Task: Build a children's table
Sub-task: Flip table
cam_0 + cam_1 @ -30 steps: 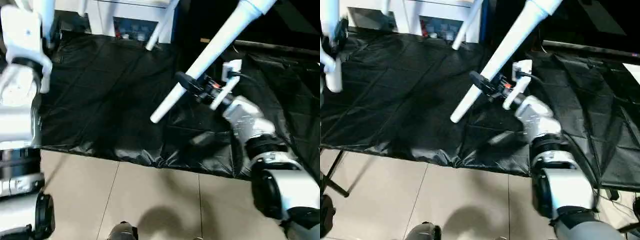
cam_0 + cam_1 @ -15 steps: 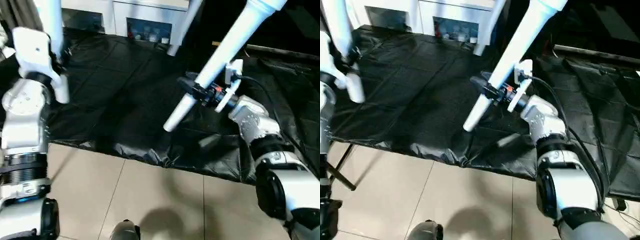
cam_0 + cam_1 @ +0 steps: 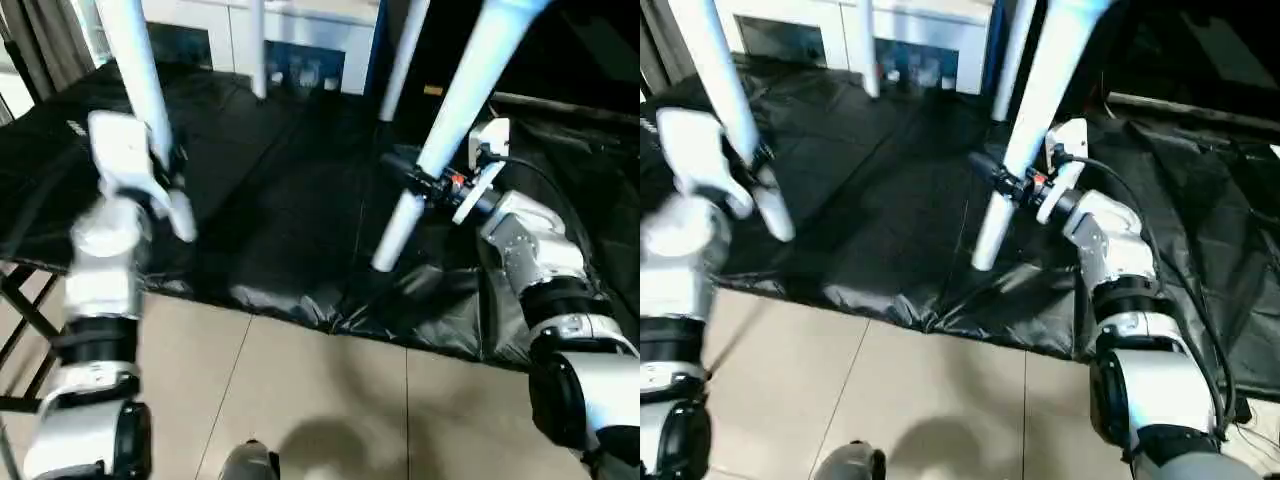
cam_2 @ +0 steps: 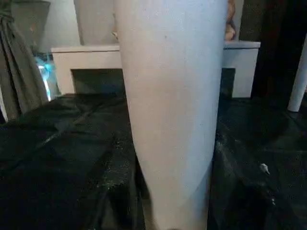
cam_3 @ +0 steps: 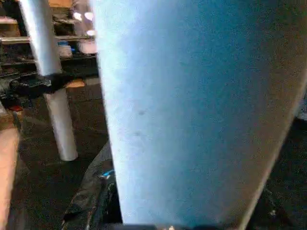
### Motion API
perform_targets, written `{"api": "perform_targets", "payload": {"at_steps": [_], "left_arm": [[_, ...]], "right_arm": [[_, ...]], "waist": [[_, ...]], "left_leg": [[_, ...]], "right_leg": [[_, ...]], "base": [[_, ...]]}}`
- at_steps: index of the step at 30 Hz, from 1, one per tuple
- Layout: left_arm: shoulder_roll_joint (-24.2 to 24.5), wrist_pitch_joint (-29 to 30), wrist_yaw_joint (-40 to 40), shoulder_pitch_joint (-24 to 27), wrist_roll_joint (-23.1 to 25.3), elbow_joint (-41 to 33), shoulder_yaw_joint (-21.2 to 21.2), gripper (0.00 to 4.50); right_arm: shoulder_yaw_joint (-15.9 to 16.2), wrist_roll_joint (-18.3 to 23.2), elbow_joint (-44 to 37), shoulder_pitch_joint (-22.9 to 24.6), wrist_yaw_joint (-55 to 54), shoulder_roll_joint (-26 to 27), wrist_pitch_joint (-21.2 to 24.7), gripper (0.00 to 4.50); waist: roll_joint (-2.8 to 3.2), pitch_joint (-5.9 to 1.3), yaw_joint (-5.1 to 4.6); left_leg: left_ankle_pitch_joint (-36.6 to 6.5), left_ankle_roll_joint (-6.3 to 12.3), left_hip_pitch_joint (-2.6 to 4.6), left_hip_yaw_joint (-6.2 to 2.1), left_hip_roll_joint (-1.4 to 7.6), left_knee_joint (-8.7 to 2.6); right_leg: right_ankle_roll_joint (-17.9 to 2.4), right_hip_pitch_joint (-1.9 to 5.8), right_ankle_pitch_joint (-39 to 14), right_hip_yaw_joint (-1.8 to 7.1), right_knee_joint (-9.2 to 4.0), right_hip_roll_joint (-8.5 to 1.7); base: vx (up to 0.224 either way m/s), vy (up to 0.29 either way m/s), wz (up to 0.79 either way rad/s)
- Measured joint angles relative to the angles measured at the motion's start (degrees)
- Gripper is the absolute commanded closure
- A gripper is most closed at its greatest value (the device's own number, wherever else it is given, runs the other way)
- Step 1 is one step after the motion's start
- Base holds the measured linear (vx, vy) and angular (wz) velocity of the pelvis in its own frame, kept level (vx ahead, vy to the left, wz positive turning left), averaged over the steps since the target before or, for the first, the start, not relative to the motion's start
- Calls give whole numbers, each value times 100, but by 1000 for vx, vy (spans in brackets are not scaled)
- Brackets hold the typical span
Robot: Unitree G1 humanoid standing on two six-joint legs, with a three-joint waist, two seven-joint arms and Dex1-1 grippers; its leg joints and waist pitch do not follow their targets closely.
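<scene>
Legs are in both our grippers: the left gripper pinches 1 white leg near its lower end, and the right gripper pinches a 2nd leg that slants up to the right. Both hang over the black-covered table; 2 more legs hang beyond them. We judge the long overhang the risk: a quick swing could twist a leg in the jaws.

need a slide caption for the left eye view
Each gripper, left and right, holds a white leg above the black-covered table.
</scene>
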Motion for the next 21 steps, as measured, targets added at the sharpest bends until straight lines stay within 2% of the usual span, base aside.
{"api": "perform_targets", "payload": {"at_steps": [2, 4, 6, 11, 12, 13, 15, 17, 21], "left_arm": [[37, -233, 3, -78, 0, 304, 2, 284], [78, -402, -2, -96, 16, 500, -1, 214], [113, -552, -28, -94, 91, 685, -20, 214], [152, -882, -280, 118, 40, 880, -21, 149], [156, -971, -317, 238, -2, 880, -20, 149], [163, -1058, -380, 383, -22, 897, -21, 124], [128, -1153, -426, 598, -80, 875, -23, 120], [93, -1330, -531, 1102, -170, 477, -11, 118], [27, -1397, -648, 1765, -382, -177, 39, 118]], "right_arm": [[63, -203, 0, 72, -419, 114, -322, 289], [100, -296, 21, 118, -733, 217, -457, 235], [183, -447, 98, 172, -1056, 351, -577, 235], [192, -537, 355, 476, -1705, 647, -706, 188], [190, -539, 355, 546, -1739, 694, -734, 188], [189, -541, 359, 638, -1775, 715, -778, 158], [191, -550, 318, 774, -1816, 747, -824, 149], [190, -527, 61, 1105, -1845, 835, -920, 147], [198, -530, -124, 1597, -1969, 887, -967, 147]], "waist": [[-16, -11, -27], [-53, -35, -71], [-65, -43, -127], [-63, -42, -247], [-63, -42, -283], [-68, -40, -306], [-74, -39, -330], [-77, -41, -354], [-80, -41, -357]], "left_leg": [[-1, -1, 22, 0, -1, -7], [-1, -1, 59, -2, -3, -31], [-2, -3, 107, -3, -11, -68], [-3, -3, 109, -3, -18, -115], [-3, -3, 108, -2, -22, -115], [-2, -3, 108, -1, -30, -112], [-3, -3, 103, 5, -33, -112], [-3, -2, 107, 6, -32, -112], [-3, -2, 91, 19, -27, -113]], "right_leg": [[7, 12, -5, 1, -7, 0], [10, 16, -6, -3, -32, 0], [15, 54, -9, -5, -76, 0], [15, 79, -10, -15, -191, 0], [15, 83, -9, -11, -202, -1], [15, 84, -9, -5, -207, -5], [15, 80, -9, 3, -220, -6], [13, 86, -8, 4, -233, -9], [-22, 76, 30, 7, -218, -8]], "base": [[0, 0, 0], [0, 0, 0], [0, 0, 0], [0, 0, 0], [0, 0, 0], [0, 0, 0], [0, 0, 0], [0, 0, 0], [32, 3, -5]]}}
